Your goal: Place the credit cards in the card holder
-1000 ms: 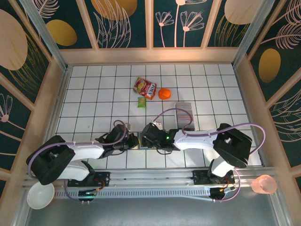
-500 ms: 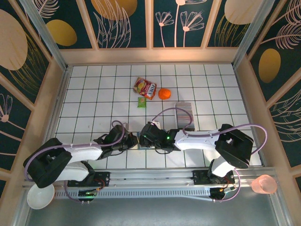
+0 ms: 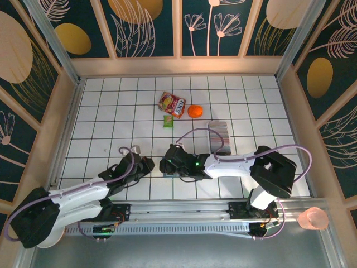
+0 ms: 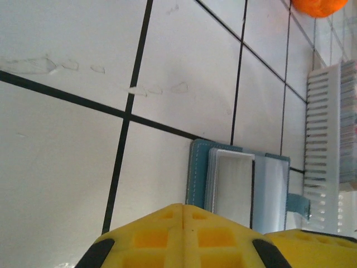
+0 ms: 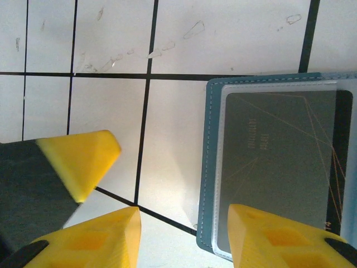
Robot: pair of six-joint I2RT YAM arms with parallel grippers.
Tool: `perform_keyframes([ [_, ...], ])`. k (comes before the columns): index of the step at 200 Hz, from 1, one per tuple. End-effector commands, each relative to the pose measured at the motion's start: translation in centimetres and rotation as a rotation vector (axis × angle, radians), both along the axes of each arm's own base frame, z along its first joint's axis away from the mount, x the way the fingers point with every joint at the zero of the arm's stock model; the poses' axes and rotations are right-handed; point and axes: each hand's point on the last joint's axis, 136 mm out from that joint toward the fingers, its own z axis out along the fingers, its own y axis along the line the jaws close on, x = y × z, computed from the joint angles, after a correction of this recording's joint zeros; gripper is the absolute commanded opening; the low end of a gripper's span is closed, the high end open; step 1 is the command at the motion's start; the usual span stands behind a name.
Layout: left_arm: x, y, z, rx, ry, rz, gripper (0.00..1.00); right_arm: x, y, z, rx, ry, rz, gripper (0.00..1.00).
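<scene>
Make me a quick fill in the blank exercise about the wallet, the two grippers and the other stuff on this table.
The card in the card holder is ____ in colour.
The left gripper has its jaws ____.
The right gripper hangs above the card holder with its jaws ____.
The round fruit beside the snack packet is an ____.
Missing words: grey; shut; open; orange.
</scene>
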Motion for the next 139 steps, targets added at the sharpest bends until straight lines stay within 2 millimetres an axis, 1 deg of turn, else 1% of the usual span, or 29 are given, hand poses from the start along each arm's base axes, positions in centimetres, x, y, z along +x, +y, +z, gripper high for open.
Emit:
perform_keyframes([
  [1, -0.3, 0.9, -0.3, 0.029, -0.001, 0.020, 0.10, 0.3, -1.4, 1.8, -0.044, -0.073, -0.060, 0.45],
  [16, -0.3, 0.3, 0.0, 0.014, -0.010, -0.010, 0.15, 0.2, -3.8, 1.6, -0.100, -0.080, -0.108, 0.48],
  [39, -0.4, -1.0, 0.1, -0.013, 0.001, -0.059, 0.19, 0.0, -7.1, 0.7, -0.147, -0.073, -0.173, 0.50],
  [61, -0.4, -1.9, 0.0, -0.017, 0.017, -0.095, 0.23, 0.2, -8.9, -0.2, -0.171, -0.052, -0.202, 0.53],
  [82, -0.4, -2.3, -0.1, -0.017, 0.025, -0.113, 0.26, 0.4, -9.2, -1.0, -0.179, -0.029, -0.200, 0.54],
  [108, -0.5, -2.4, -0.5, -0.011, 0.035, -0.120, 0.29, 0.5, -8.8, -1.9, -0.186, -0.012, -0.188, 0.53],
  [139, -0.6, -2.4, -0.6, -0.014, 0.039, -0.122, 0.31, 0.5, -8.9, -3.2, -0.217, 0.010, -0.188, 0.53],
])
